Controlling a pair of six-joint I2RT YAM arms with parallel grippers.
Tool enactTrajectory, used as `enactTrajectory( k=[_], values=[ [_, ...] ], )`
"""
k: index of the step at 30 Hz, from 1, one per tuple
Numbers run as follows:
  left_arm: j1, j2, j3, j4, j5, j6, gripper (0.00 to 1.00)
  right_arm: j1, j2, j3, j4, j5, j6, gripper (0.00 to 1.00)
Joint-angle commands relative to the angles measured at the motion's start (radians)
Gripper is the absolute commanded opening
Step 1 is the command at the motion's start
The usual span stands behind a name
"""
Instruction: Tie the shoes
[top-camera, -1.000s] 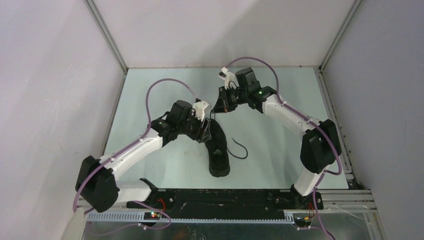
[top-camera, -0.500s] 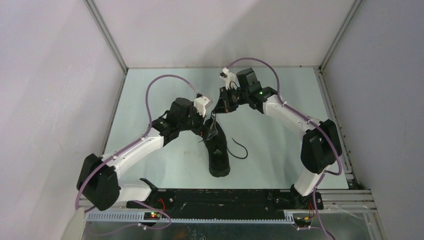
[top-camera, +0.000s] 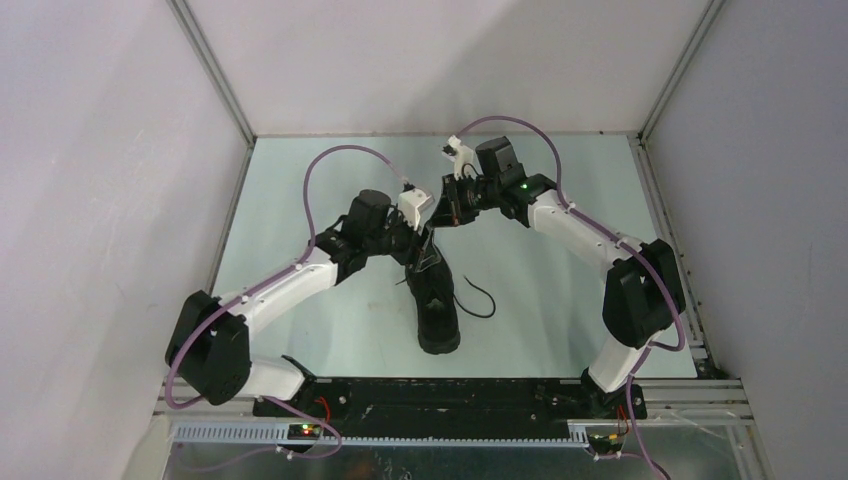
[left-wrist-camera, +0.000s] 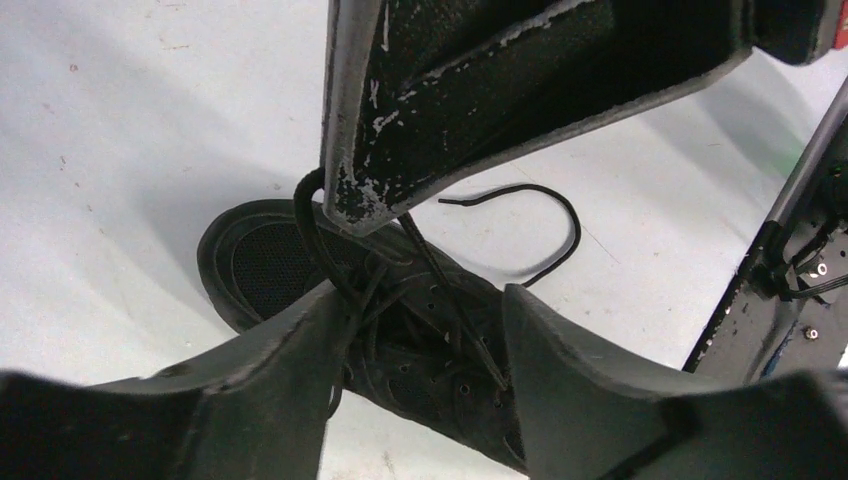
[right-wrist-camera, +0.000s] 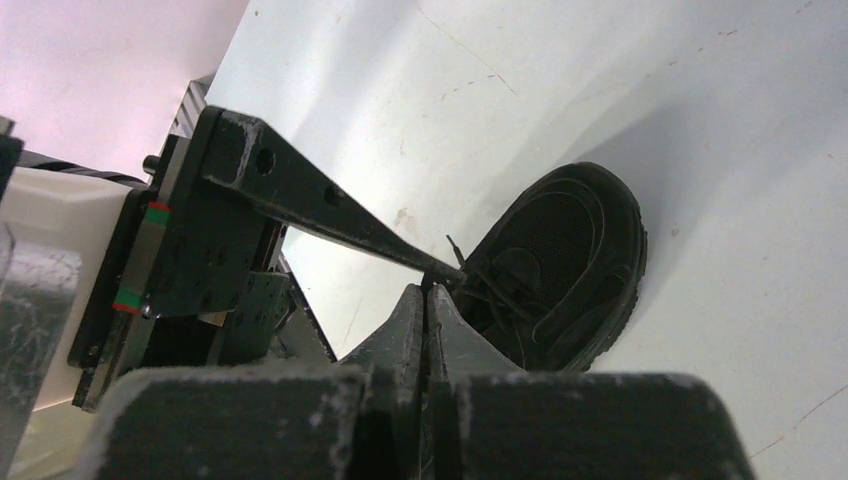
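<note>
An all-black low-top fabric sneaker (top-camera: 437, 305), patterned with fine mesh at the toe, is matched by thin black laces (left-wrist-camera: 545, 225). A pale mint-green tabletop (top-camera: 560, 300) is contrasted with white-and-black arm links (top-camera: 285, 288) and purple cables (top-camera: 352, 149).

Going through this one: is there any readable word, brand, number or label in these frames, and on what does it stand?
No readable text in any view.
The shoe shows no brand or size mark.
The left gripper and right gripper bear only scuffed paint, no lettering.
</note>
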Motion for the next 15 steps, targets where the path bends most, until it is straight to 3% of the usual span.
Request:
enactTrajectory(
  k=[1,15],
  values=[
    [0.007,0.007,-0.006,0.034,0.029,0.000,0.63,-0.009,-0.042,0.005,0.051,-0.010,0.003,0.00],
    [0.027,0.014,-0.056,0.063,0.061,0.009,0.36,-0.011,-0.045,0.004,0.049,-0.010,0.002,0.00]
  ],
)
